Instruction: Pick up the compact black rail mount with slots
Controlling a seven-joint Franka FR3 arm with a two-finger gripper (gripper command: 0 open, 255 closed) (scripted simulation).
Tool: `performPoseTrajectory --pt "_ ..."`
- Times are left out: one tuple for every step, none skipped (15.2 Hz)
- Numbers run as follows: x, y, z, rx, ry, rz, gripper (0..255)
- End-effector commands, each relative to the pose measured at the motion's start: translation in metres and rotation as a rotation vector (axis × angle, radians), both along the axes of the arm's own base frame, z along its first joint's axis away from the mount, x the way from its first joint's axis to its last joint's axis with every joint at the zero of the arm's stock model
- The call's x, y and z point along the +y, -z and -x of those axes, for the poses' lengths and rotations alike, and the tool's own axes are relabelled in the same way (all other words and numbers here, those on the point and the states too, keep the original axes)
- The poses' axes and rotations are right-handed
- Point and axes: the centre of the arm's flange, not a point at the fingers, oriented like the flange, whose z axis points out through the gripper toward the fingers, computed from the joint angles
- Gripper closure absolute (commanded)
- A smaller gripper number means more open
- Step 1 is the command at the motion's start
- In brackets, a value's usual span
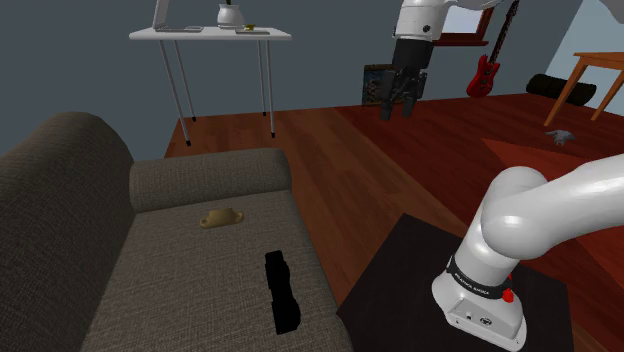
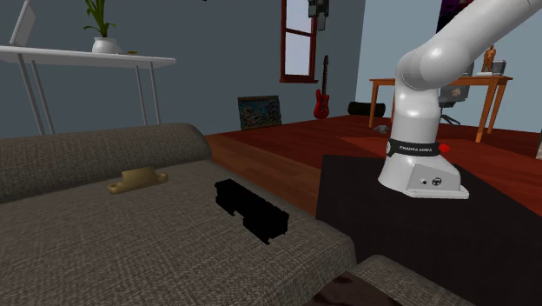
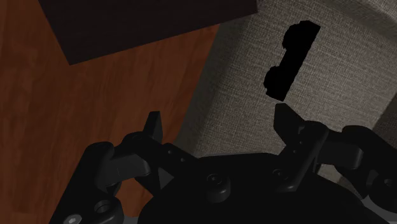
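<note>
The tool (image 1: 401, 108) hangs high over the wooden floor (image 1: 340, 150), its fingers spread wide and empty, well apart from the black rail mount (image 1: 283, 292). The mount lies flat on the sofa seat (image 1: 180, 290), close to the seat's front edge, the one facing the stand (image 1: 400, 280), with its length running roughly along that edge.

The main risk is probably that edge. A finger coming down on the mount's inner side and pushing outward could slide it off the seat into the gap between sofa and stand. The cushion looks soft, so pressing down may sink or tip the piece rather than seat it between the fingers. The tool would also need turning so the fingers close across the mount's narrow width; closed along its length, they would likely not span it.

There is plenty of room. Nothing stands above the seat, and the small tan fitting (image 1: 221, 217) lies well apart, toward the armrest end. The tight side is the stand itself, just beside the seat's front edge, so a descent from straight above looks safer than a sweep in from the floor side
</note>
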Motion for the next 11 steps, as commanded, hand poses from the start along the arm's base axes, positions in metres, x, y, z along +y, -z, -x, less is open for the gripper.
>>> performPoseTrajectory --pt "0.0 0.0 0.0 0.0 0.0 0.0 0" --pt "0.01 0.009 -0.002 0.001 0.009 0.004 0" --pt "0.02 0.018 -0.004 0.003 0.018 0.009 0" --pt "0.029 0.028 -0.006 0.004 0.027 0.013 0" --pt "0.039 0.037 -0.008 0.005 0.036 0.018 0" --pt "0.049 0.046 -0.01 0.007 0.045 0.022 0" --pt "0.058 0.056 -0.013 0.008 0.054 0.026 0" --pt "0.068 0.065 -0.015 0.009 0.063 0.031 0" --pt "0.077 0.075 -0.017 0.011 0.072 0.035 0" --pt "0.086 0.084 -0.02 0.012 0.081 0.04 0" --pt "0.096 0.094 -0.022 0.014 0.09 0.044 0"
